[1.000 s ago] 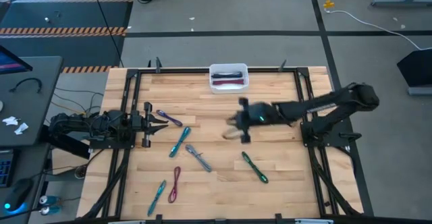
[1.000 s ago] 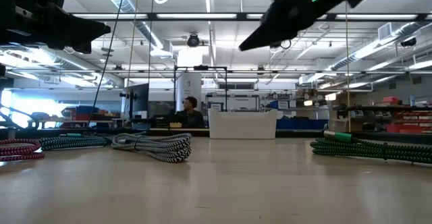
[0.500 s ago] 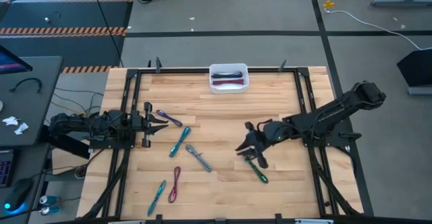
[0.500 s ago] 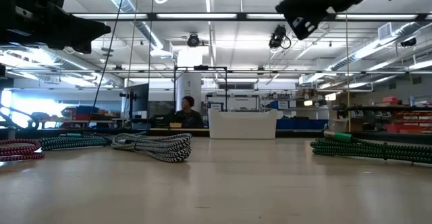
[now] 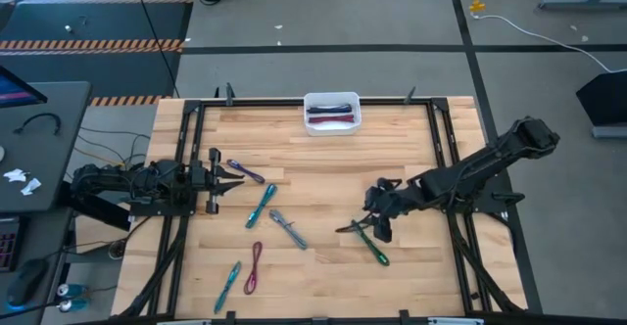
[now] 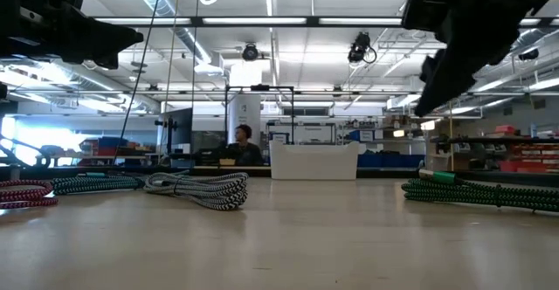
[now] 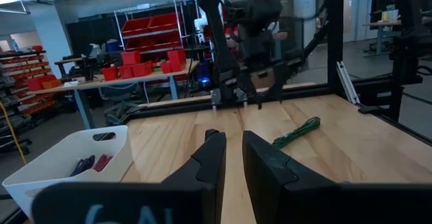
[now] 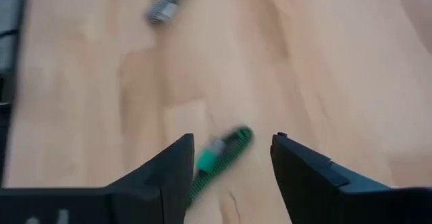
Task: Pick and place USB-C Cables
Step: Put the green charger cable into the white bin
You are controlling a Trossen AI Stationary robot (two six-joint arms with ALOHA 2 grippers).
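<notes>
Hovering over the green cable (image 5: 370,244) in the high view: right gripper (image 5: 359,229), right half of the worktop (image 5: 392,159). Left gripper (image 5: 227,177) parked at left edge beside the purple cable (image 5: 245,171). White bin (image 5: 332,113) at far edge holds two cables.
Low view: green cable (image 6: 476,191) flat on worktop, right side.
Left wrist: fingers nearly together, gripping nothing.
Right wrist: fingers (image 8: 169,170) spread, released, green cable end (image 8: 219,154) between them.

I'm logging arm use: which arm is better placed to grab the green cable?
The right. The right gripper hangs open right over the green cable, its end between the fingers. The left gripper waits at the table's far left side.
</notes>
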